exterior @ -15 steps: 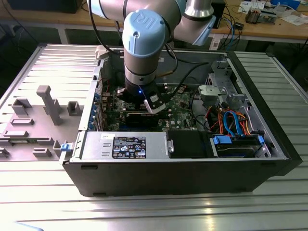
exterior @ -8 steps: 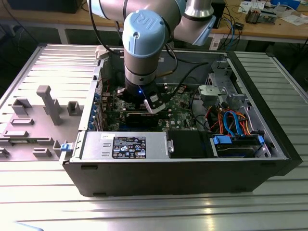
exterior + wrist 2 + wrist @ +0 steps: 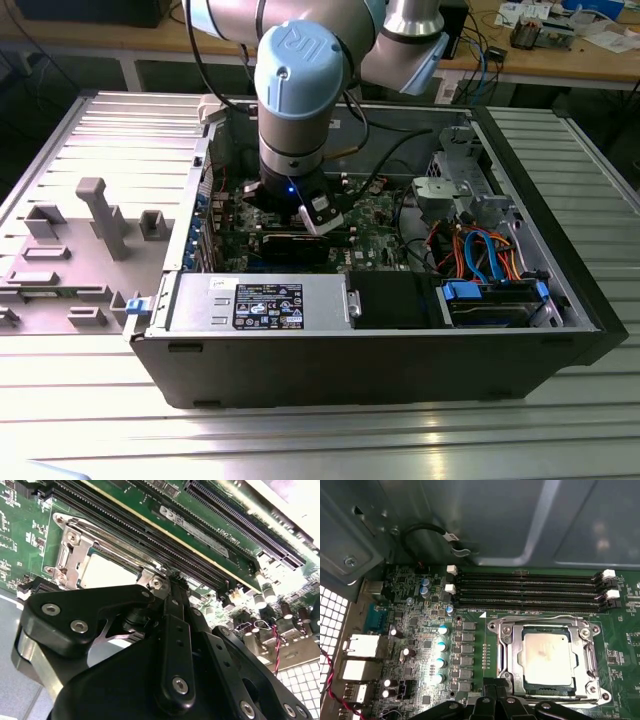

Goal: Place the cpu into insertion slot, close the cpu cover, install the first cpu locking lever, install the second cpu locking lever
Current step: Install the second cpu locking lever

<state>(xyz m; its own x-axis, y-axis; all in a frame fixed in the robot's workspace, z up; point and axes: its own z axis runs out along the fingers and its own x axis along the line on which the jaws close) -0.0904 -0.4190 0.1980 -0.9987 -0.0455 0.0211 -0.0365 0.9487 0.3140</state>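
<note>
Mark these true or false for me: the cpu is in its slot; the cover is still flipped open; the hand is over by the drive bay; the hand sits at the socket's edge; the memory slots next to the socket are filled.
1. The cpu sits in the insertion slot. True.
2. The cpu cover stands flipped open. False: it lies flat around the chip.
3. The hand is by the drive bay. False: it is over the motherboard.
4. The hand is at the socket's edge. True.
5. The memory slots are filled. False: they look empty.
</note>
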